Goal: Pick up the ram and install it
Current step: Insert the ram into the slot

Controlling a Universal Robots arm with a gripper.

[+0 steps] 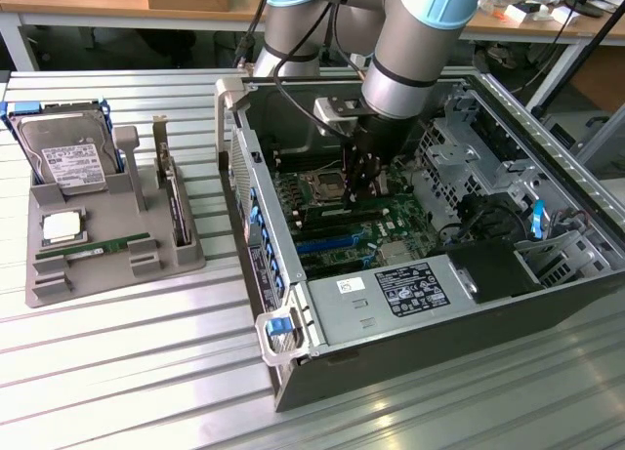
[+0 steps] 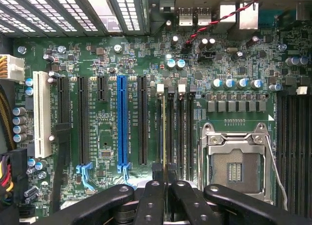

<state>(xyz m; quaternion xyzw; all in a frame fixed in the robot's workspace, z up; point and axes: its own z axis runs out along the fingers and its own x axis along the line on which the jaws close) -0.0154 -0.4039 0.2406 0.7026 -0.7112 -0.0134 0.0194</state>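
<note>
Inside the open computer case, my gripper [image 1: 364, 188] reaches down over the motherboard [image 1: 391, 225]. In the wrist view the gripper [image 2: 164, 175] is shut on the ram [image 2: 164, 132]. The ram is seen edge-on as a thin green-yellow line. It stands upright along one of the black memory slots [image 2: 175, 132] beside the CPU socket [image 2: 234, 161]. I cannot tell whether its lower edge is seated in the slot. The black fingers [image 2: 152, 200] hide the near end of the stick.
A grey holder [image 1: 59, 284] on the exterior view's left carries a silver hard drive [image 1: 63, 162], an expansion card [image 1: 176, 201] and another green stick [image 1: 98, 245]. A blue card slot [image 2: 122, 122] and a white slot [image 2: 42, 115] lie beside the memory slots. Drive cages [image 1: 469, 147] and the power supply [image 1: 410, 294] crowd the case.
</note>
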